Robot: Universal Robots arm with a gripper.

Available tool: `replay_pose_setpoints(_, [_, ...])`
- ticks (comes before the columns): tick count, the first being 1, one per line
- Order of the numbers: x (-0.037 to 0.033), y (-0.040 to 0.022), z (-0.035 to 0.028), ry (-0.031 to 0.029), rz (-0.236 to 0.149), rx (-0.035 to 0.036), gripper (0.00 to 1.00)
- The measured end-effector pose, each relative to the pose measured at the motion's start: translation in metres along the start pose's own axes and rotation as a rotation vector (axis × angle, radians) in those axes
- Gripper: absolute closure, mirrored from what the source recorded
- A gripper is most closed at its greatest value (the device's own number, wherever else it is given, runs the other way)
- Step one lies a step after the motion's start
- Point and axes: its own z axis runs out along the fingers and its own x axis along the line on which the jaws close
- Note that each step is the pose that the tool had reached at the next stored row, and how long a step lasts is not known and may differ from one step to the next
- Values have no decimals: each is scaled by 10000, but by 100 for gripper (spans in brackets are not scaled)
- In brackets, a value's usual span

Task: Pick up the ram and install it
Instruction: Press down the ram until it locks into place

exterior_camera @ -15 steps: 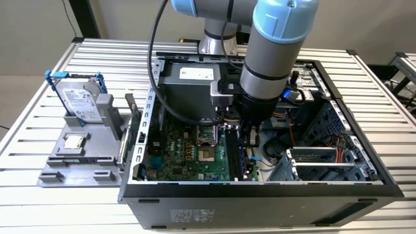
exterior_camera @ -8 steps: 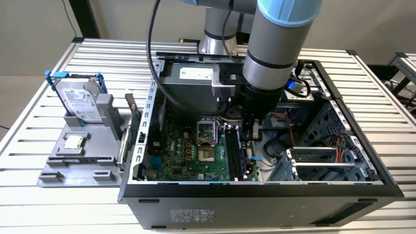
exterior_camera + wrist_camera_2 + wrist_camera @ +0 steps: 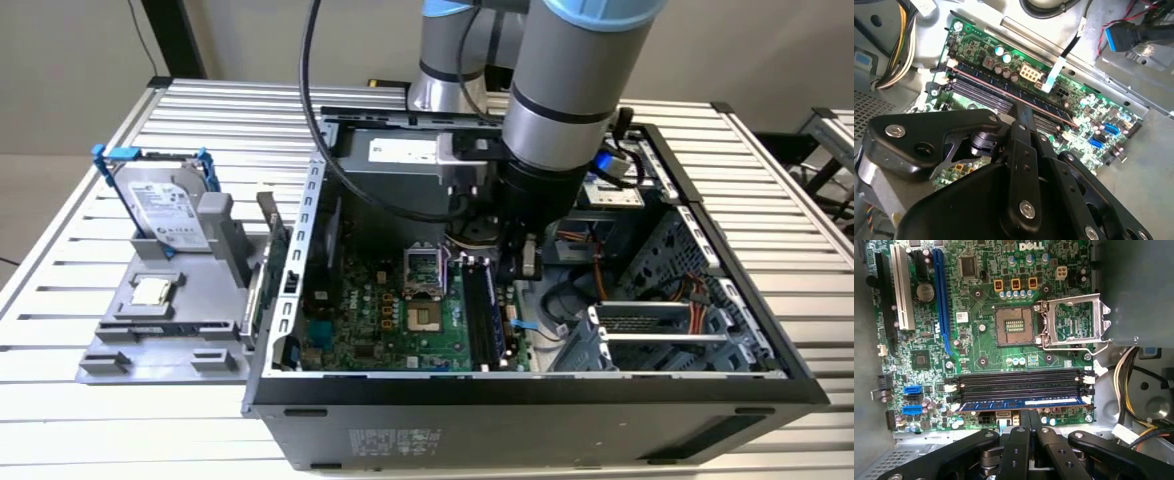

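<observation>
We see the gripper with its fingers drawn together, tips at the edge of the ram; whether they pinch it we cannot tell. The ram stands in the motherboard slot nearest the gripper, beside the empty black slots. Beyond those slots lies the open CPU socket. In the exterior view, the arm reaches down into the computer case.
</observation>
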Motion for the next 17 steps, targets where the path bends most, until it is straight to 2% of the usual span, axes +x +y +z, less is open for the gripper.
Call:
replay_pose_setpoints(7, [5, -3, -235, 20, 0, -1, 100])
replay_pose_setpoints(9, [6, -3, -280, 20, 1, -1, 100])
replay_pose_setpoints(17, [6, -3, -292, 22, 7, 0, 100])
